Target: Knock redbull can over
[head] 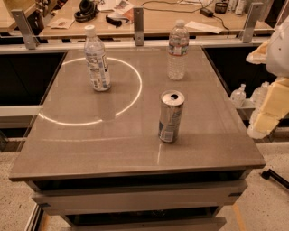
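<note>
Grey tabletop point(90, 149) is filling most of my view, with pale drawer fronts point(135, 198) showing under its near edge. I am seeing the can point(171, 116) standing upright on it, right of centre and toward the near half, its shiny top with the pull-tab opening facing up. Nothing is touching the can.

From the can, one water bottle point(178, 50) is standing at 12 o'clock, well apart, close to the far edge. A second water bottle point(96, 58) is standing at about 10 o'clock, farther off, on the left half of the table. Both are upright with white caps on. A bright ring of light point(139, 90) is lying across the left half; the second bottle is sitting inside it near the top, and the can is standing outside it, at about 4 o'clock from the ring's centre.

At 3 o'clock from the can, beyond the table's right edge, the gripper point(266, 108) is hanging as pale yellow-white shapes, well apart from the can. It is spread wide open.

At 12 o'clock behind the table, a wooden desk point(158, 22) is carrying headphones point(86, 10) and papers point(203, 26).
</note>
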Controlling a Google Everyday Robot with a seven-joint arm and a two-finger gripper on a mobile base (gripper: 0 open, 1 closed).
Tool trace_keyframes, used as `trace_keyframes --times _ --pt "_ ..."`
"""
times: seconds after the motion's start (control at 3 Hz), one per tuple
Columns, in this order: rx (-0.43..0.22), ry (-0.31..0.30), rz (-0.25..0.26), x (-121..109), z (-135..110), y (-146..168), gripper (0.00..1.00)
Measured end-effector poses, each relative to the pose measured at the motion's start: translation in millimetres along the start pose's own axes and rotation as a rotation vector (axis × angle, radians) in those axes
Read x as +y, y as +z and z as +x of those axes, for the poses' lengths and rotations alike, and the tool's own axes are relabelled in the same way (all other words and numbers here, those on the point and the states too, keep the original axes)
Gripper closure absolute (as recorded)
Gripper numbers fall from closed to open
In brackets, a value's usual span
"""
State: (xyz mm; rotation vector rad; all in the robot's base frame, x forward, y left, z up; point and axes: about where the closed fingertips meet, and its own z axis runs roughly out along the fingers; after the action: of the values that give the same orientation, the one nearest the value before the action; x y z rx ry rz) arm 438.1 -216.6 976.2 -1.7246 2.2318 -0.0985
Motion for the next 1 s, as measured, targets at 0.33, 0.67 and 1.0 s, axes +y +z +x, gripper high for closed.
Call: trace_keyframes --times 0.33,0.67,1.0 --pt "0.000 0.000 0.000 0.0 0.0 0.0 0.00" --pt "-0.044 0.030 -0.006 0.4 4.3 0.0 0.00" --pt "-0.164 0.062 -0.013 3.2 19.2 14.5 0.00"
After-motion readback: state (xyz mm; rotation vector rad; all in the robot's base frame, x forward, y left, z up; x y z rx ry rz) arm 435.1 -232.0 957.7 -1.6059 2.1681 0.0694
